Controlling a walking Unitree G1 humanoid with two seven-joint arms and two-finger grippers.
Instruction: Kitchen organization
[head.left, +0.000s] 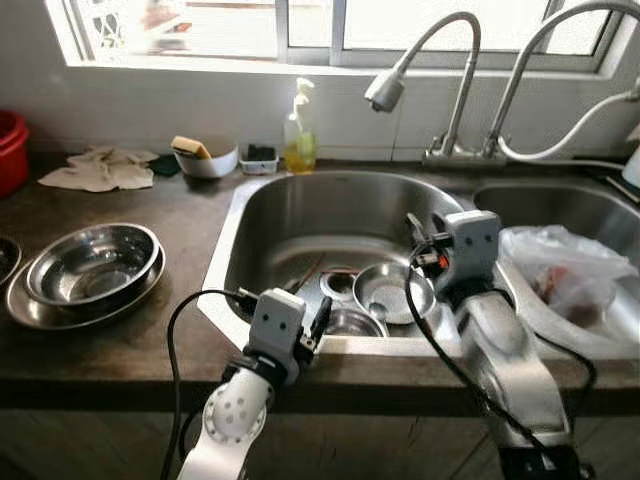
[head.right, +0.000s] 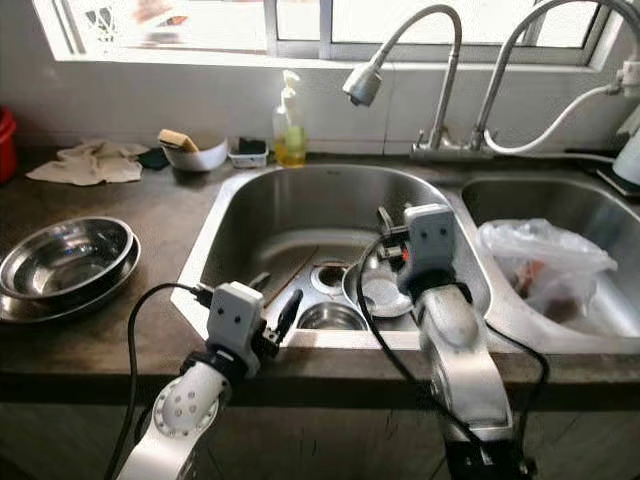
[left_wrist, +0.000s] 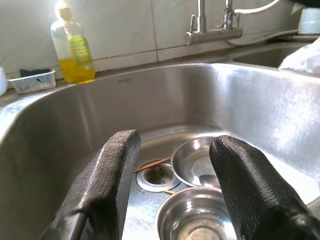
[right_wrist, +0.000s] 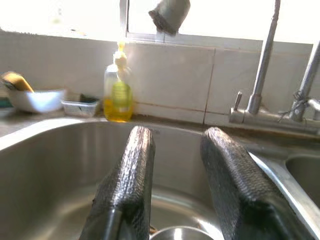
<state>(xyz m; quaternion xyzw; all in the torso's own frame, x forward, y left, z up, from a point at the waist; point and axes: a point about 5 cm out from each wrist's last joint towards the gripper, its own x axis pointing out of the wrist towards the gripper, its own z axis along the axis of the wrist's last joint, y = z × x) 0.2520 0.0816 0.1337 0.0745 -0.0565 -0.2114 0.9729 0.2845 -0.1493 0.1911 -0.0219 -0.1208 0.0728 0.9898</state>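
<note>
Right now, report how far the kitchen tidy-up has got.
Done: two steel bowls sit stacked on the counter. In hand: nothing; the left gripper and right gripper are open over the sink. Left: two small bowls by the drain, and a plastic bag in the other basin.

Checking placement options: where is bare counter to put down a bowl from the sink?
Free: dark countertop between stacked steel bowls and left sink basin. Crowded: back edge, with crumpled cloth, white sponge bowl, yellow soap bottle.
</note>
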